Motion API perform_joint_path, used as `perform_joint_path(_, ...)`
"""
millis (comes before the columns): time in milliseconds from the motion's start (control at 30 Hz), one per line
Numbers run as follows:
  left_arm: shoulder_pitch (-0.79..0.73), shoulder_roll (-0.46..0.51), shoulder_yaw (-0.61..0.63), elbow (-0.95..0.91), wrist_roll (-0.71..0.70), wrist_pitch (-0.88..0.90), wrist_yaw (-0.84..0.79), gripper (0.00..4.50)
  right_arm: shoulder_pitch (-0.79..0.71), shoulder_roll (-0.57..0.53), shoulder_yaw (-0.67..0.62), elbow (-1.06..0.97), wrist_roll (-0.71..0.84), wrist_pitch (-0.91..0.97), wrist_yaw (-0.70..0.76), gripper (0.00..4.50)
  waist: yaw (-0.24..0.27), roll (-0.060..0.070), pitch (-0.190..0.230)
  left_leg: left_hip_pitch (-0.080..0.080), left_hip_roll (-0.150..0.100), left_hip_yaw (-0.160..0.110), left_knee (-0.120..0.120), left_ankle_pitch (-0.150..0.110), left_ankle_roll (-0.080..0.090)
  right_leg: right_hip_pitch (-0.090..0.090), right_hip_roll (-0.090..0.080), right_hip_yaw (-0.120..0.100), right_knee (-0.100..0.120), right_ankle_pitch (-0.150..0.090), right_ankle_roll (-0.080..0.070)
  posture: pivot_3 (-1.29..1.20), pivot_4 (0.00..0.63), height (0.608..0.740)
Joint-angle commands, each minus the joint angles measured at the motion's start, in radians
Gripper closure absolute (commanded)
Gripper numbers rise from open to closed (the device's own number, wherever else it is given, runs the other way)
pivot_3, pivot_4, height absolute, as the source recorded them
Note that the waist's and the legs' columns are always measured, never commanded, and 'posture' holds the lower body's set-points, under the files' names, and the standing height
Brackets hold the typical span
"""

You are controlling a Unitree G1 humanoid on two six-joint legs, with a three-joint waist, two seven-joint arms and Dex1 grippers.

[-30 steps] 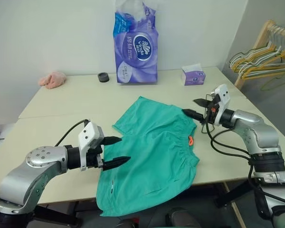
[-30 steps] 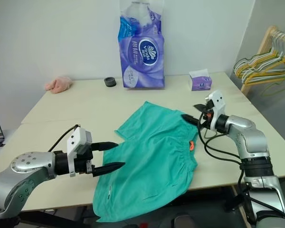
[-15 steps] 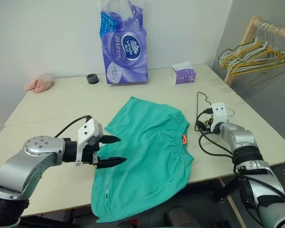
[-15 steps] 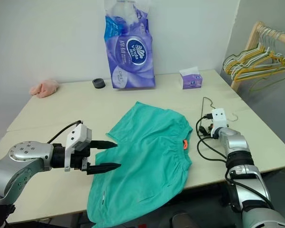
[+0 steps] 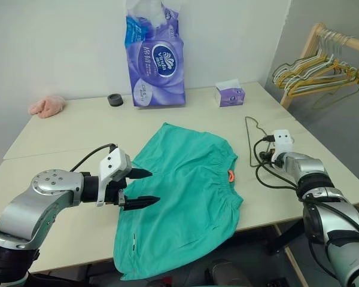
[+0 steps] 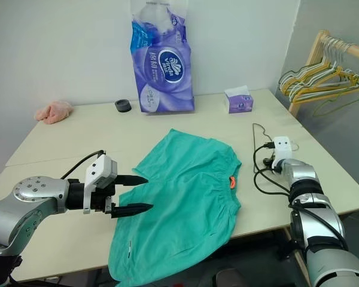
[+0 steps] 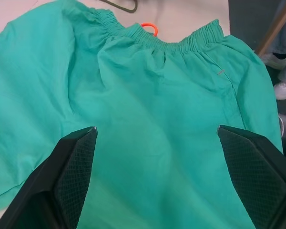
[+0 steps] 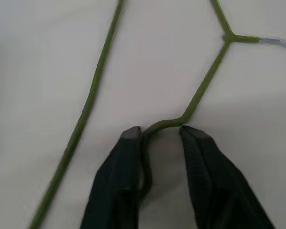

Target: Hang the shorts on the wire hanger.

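- Left gripper (image 5: 145, 187): hovers over the left edge of the shorts (image 5: 185, 197), fingers spread wide, nothing between them. Judgement: fine as standby; don't close on cloth until the hanger is up.
- Shorts: flat on the table (image 5: 60, 134), gathered waistband toward the right, hem hanging over the near edge. Orange loop tag (image 5: 231, 175) at the waistband marks the side facing the hanger.
- Wire hanger (image 6: 256, 139): lying flat on the table just right of the shorts, apart from the cloth.
- Right gripper (image 8: 159, 136): fingers drawn in around a bend of the hanger wire; wrist view shows the wire running between them, against one pad. Can't tell if it's fully pinched yet.
- Step in hand, as I read it: securing the hanger. Thin wire will likely slip or twist, so seat it deep between the pads before lifting.
- Lift straight up, slowly; wire lies flat on the table and could skid out.
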Motion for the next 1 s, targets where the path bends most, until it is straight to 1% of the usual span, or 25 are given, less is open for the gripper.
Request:
perform_joint_path(33,-0.014,-0.005,0.002,-0.015,0.009,-0.022,0.01,0.24,0.031,-0.023,0.006,0.084,-0.04,-0.009,-0.027,4.39,0.004,-0.002,-0.002,0.0,0.0,0.0,0.0,0.0,0.0,0.0,0.0,0.0,0.0,0.0,0.0,-0.22,0.011,0.74)
perform_joint_path(67,-0.013,-0.005,0.002,-0.014,0.012,-0.024,0.011,0.24,0.031,-0.03,0.016,0.087,-0.05,-0.026,-0.023,4.45,0.008,-0.004,-0.003,0.0,0.0,-0.001,0.0,0.0,0.0,0.001,0.0,0.0,0.0,0.0,0.0,-0.22,0.011,0.74)
perform_joint_path(200,-0.014,-0.01,0.001,-0.002,0.024,-0.036,0.02,0.24,0.035,-0.067,0.09,0.084,-0.123,-0.127,0.033,4.45,0.019,-0.004,-0.004,0.001,-0.001,-0.001,0.001,0.0,0.0,0.002,0.0,-0.001,-0.002,0.0,0.0,-0.23,0.01,0.74)
perform_joint_path(367,-0.039,-0.046,0.005,0.027,0.043,-0.052,0.054,0.24,0.035,-0.097,0.096,0.063,-0.137,-0.206,0.066,4.45,0.022,-0.004,-0.004,0.0,-0.002,0.0,0.001,0.0,0.0,0.002,-0.001,0.0,-0.002,0.0,0.0,-0.23,0.009,0.74)
perform_joint_path(533,-0.09,-0.107,0.041,0.085,0.053,-0.047,0.143,0.24,0.061,-0.112,0.14,-0.058,-0.174,-0.352,0.139,4.45,0.012,-0.002,-0.003,0.0,-0.001,0.0,0.002,0.0,0.0,0.002,-0.001,0.0,-0.002,0.0,0.0,-0.24,0.01,0.74)
perform_joint_path(667,-0.15,-0.152,0.092,0.163,0.043,-0.041,0.214,0.24,0.101,-0.134,0.188,-0.218,-0.225,-0.493,0.176,4.45,0.001,0.0,-0.001,-0.001,-0.001,0.0,0.001,0.0,0.0,0.0,-0.001,0.0,0.0,0.0,0.001,-0.24,0.009,0.74)
perform_joint_path(700,-0.177,-0.16,0.112,0.196,0.031,-0.024,0.232,0.12,0.11,-0.143,0.21,-0.264,-0.249,-0.55,0.18,4.48,-0.002,0.0,-0.001,-0.001,-0.001,0.0,0.001,0.0,0.0,-0.001,-0.001,0.0,0.0,-0.001,0.001,-0.24,0.009,0.74)
perform_joint_path(800,-0.263,-0.174,0.178,0.289,-0.04,0.062,0.26,0.12,0.13,-0.176,0.299,-0.385,-0.362,-0.751,0.16,4.48,-0.016,0.001,-0.001,-0.001,-0.001,-0.001,0.001,0.0,0.0,-0.001,-0.001,-0.001,0.001,-0.001,0.002,-0.24,0.008,0.74)
perform_joint_path(900,-0.293,-0.153,0.202,0.331,-0.109,0.161,0.219,0.12,0.125,-0.207,0.384,-0.443,-0.487,-0.95,0.11,4.48,-0.028,0.001,-0.001,-0.001,0.0,-0.002,0.0,-0.001,0.0,-0.001,-0.001,-0.002,0.001,-0.001,0.003,-0.25,0.007,0.74)
perform_joint_path(1000,-0.28,-0.095,0.186,0.333,-0.157,0.24,0.128,0.12,0.101,-0.223,0.445,-0.474,-0.584,-1.106,0.068,4.48,-0.039,0.001,-0.001,-0.001,-0.001,-0.002,0.001,-0.001,-0.001,-0.002,-0.001,-0.001,0.001,-0.002,0.004,-0.25,0.009,0.74)
